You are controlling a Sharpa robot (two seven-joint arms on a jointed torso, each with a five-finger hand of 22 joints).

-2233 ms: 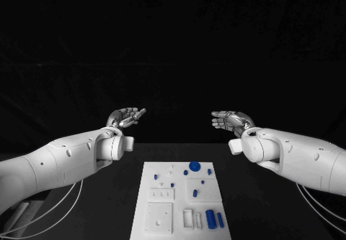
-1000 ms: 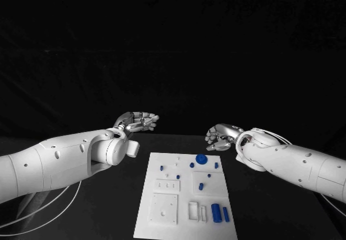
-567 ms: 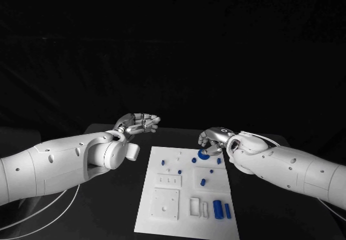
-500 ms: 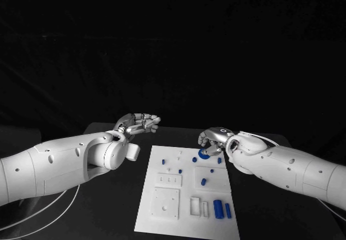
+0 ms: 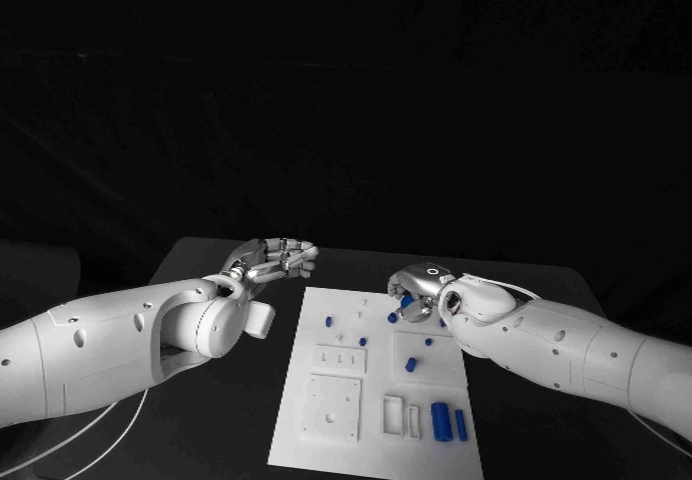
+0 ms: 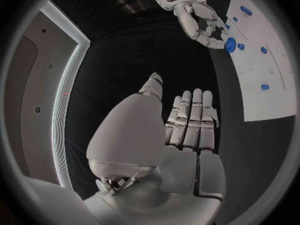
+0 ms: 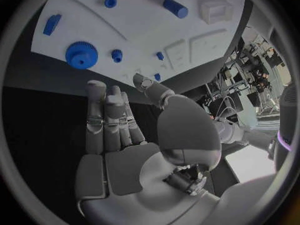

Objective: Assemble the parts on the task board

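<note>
Up close, blue gear (image 7: 81, 54), right robot hand (image 7: 115, 130) apart

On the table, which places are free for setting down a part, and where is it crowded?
Bare black table lies left of the task board, beyond the left hand, and along the board's right edge toward the table's far right corner. Crowded: the board's far end, where the right hand hovers over the blue gear and small blue parts.

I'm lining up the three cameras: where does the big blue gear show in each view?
Head view: the big blue gear sits at the task board's far end, partly behind the right hand.
Left wrist view: gear beside that hand.
Right wrist view: gear beyond the fingers.
Shared landmark: the board.
</note>
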